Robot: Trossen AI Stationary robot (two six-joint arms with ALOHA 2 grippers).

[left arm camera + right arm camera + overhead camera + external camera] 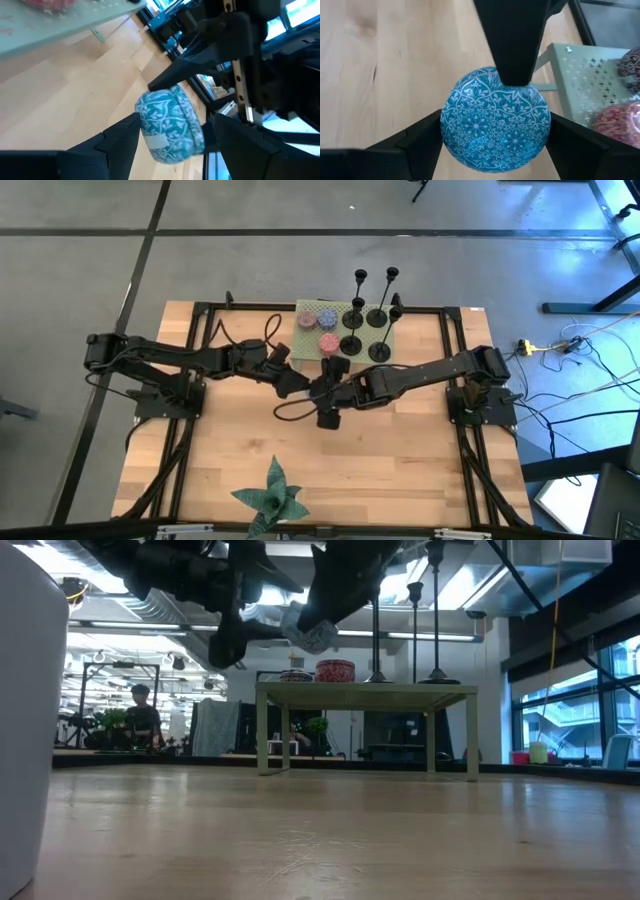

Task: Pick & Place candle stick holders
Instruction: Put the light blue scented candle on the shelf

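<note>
Between both grippers' fingers, wrist views reveal blue tin (pixel 495 120).

overhead down, tabletop level, 2 close wrist views sharing blue tin (pixel 495 122)

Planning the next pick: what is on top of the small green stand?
Several black candle stick holders and three round patterned tins stand on the green stand. The stand's surface directly beneath them is covered.

Teal patterned round tin (pixel 171 124) gripped between two dark pincer fingers (pixel 120 137), raised above pale wooden tabletop (pixel 60 95).
</note>
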